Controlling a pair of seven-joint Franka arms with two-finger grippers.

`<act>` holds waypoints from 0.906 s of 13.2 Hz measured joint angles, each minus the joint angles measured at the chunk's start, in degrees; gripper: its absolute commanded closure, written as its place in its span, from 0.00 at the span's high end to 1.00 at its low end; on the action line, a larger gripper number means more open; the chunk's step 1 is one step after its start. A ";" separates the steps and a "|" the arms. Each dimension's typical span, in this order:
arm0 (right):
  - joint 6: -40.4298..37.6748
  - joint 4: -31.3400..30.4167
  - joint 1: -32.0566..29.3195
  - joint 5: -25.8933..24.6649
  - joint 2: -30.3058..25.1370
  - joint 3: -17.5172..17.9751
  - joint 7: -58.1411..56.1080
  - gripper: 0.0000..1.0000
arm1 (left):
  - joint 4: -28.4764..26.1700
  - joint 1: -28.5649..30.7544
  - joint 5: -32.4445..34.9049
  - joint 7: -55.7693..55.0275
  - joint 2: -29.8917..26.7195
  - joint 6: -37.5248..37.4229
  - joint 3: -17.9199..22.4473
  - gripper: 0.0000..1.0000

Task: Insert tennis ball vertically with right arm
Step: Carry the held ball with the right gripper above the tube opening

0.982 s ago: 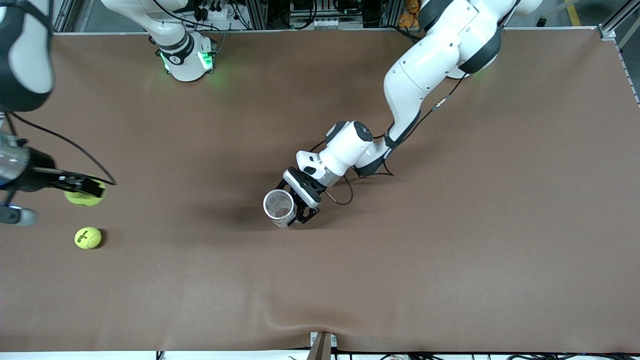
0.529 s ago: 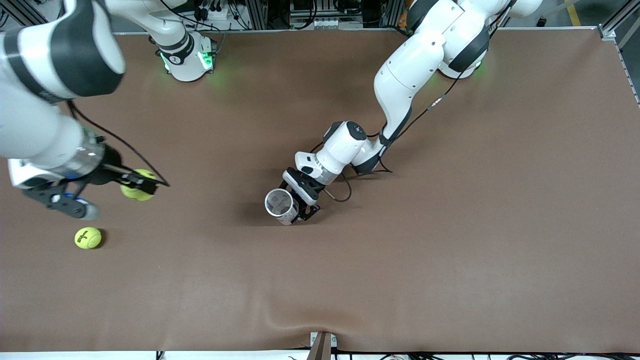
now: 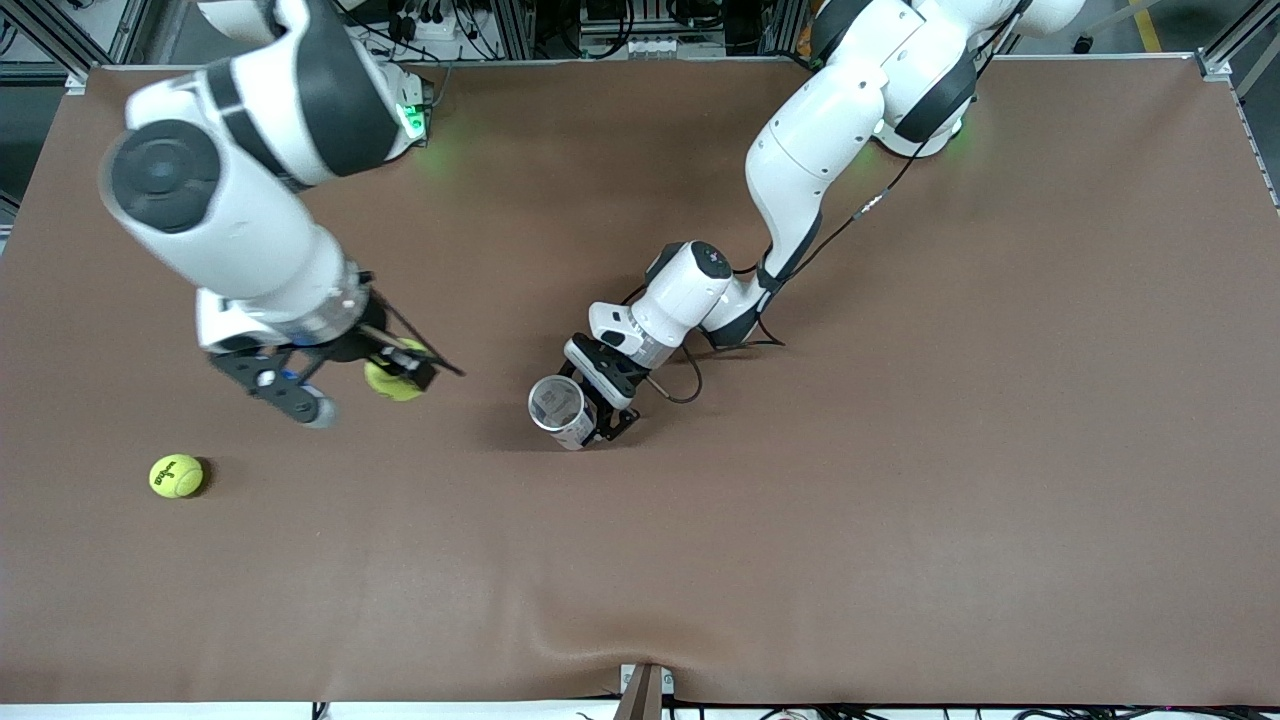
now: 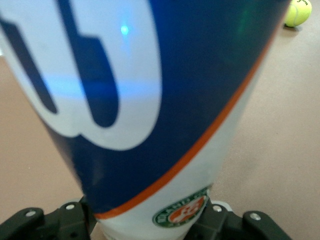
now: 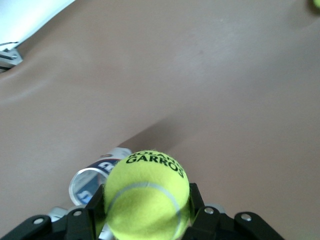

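Yellow tennis ball (image 3: pixel 393 382) clamped in right pincer (image 3: pixel 398 375); left pincer (image 3: pixel 592 408) grips upright can (image 3: pixel 558 408).

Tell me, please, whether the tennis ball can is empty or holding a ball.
Empty: the can, held by the left pincer, shows no ball through its open mouth.

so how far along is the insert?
Done: right gripper is shut on a tennis ball, lifted off the table; left gripper holds the ball can upright, mouth open. Left: carry the ball over the can and drop it in. Second ball untouched.
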 measured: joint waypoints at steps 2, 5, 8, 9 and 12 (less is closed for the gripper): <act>2.45 -0.06 2.61 0.00 1.61 0.00 4.49 0.00 | 0.00 -0.03 0.00 0.00 0.00 0.01 0.03 0.74; 3.74 -0.10 6.70 -0.07 4.33 -0.02 8.58 0.00 | -0.01 -0.09 0.00 0.00 0.01 0.08 0.08 0.74; 6.26 -0.15 8.46 -0.22 6.44 -0.09 11.27 0.00 | -0.04 -0.30 -0.08 0.00 0.10 0.54 0.26 0.75; 7.46 -0.20 8.91 -0.47 7.28 -0.09 12.00 0.00 | -0.04 -0.34 -0.17 0.00 0.12 0.64 0.29 0.75; 10.05 -0.25 9.70 -1.40 10.13 -0.10 13.42 0.00 | -0.04 -0.47 -0.77 0.00 0.19 1.03 0.29 0.75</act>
